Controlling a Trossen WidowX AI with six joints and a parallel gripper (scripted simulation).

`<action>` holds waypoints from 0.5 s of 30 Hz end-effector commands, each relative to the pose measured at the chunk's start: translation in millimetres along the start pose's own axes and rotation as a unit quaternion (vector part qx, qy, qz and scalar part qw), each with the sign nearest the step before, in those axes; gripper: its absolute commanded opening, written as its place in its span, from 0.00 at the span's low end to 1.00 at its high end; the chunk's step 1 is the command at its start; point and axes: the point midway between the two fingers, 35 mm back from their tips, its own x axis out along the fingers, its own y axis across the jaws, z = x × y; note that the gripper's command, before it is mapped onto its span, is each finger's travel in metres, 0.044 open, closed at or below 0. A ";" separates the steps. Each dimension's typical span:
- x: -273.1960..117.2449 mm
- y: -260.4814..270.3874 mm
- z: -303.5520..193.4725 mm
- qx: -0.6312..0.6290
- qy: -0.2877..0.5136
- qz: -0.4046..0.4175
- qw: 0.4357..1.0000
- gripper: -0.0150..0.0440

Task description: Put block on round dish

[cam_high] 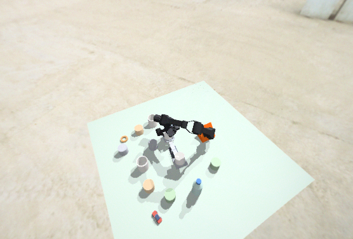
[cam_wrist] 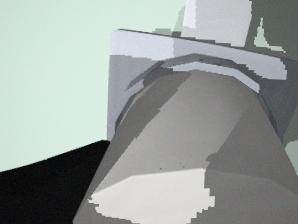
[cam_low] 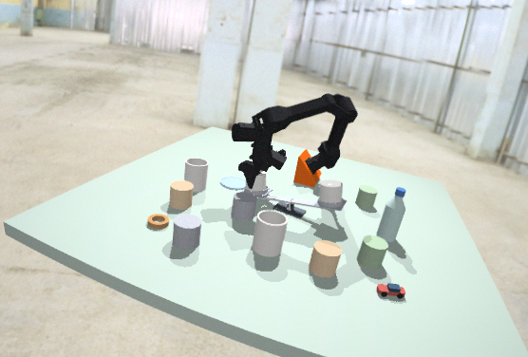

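Note:
One pale cup (cam_low: 259, 181) (cam_wrist: 190, 120) stands upright on the left end of the balance (cam_high: 173, 149) (cam_low: 304, 202) (cam_wrist: 125, 47). The identical cup (cam_high: 179, 159) (cam_low: 330, 192) stands on its other end. My gripper (cam_low: 256, 185) points down at the first cup, with its fingers spread wide around it. In the wrist view one black finger is beside the cup's side; the other is hidden. Whether the fingers touch the cup I cannot tell. The pale blue round dish (cam_low: 232, 182) lies behind and left of the gripper in the exterior view. No block is visible.
A purplish grey cylinder (cam_high: 153, 145) (cam_low: 243, 206) stands close in front of the gripper's end of the balance. Two taller hollow cups (cam_low: 196, 176) (cam_low: 269, 235), an orange wedge (cam_low: 305, 174), a bottle (cam_low: 390, 218), several short cylinders, an orange ring (cam_low: 158, 221) and a toy car (cam_low: 391, 290) stand around.

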 end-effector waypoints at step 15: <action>-8.4 -2.4 -0.8 0.002 -0.001 -0.002 1.000 0.29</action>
